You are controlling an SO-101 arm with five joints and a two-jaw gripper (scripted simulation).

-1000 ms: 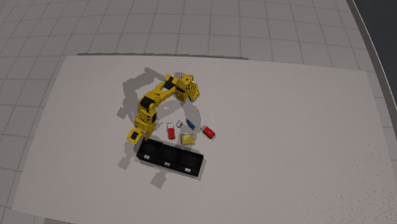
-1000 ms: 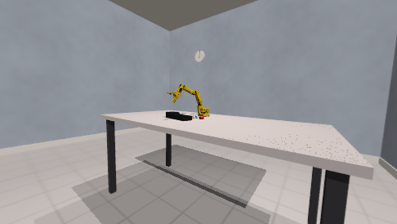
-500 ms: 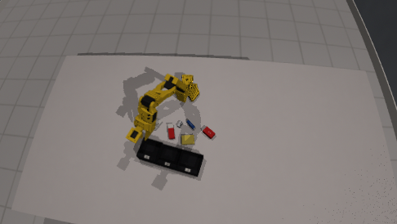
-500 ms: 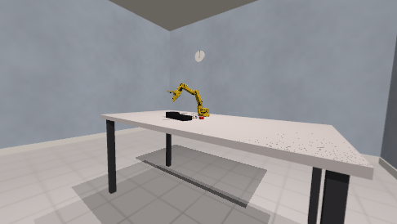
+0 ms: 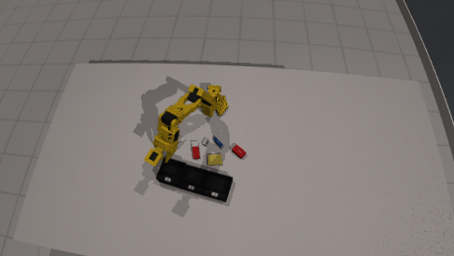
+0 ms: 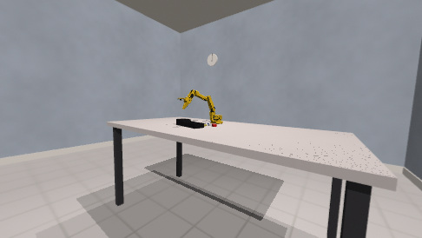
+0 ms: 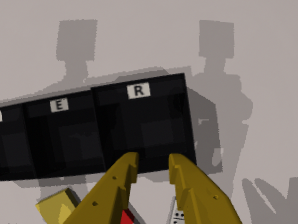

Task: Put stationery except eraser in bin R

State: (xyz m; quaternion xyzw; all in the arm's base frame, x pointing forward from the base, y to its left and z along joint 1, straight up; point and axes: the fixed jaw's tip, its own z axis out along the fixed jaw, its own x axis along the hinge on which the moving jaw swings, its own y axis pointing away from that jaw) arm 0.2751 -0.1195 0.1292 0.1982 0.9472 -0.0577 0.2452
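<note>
Bins (image 7: 100,132): black, boxy, matte, R cell (image 7: 149,123) at 3 o'clock end | stationery (image 5: 218,141) on table (image 5: 327,163) | gripper (image 7: 153,163): raised, angled down, open, holding nothing.

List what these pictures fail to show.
- Third bin label: wrist view, cut off by the left edge.
- Small items beside the bins: exterior view, too small to identify.
- Domino: wrist view, mostly hidden behind the claw.
- Inside bin R: wrist view, too dark.
</note>
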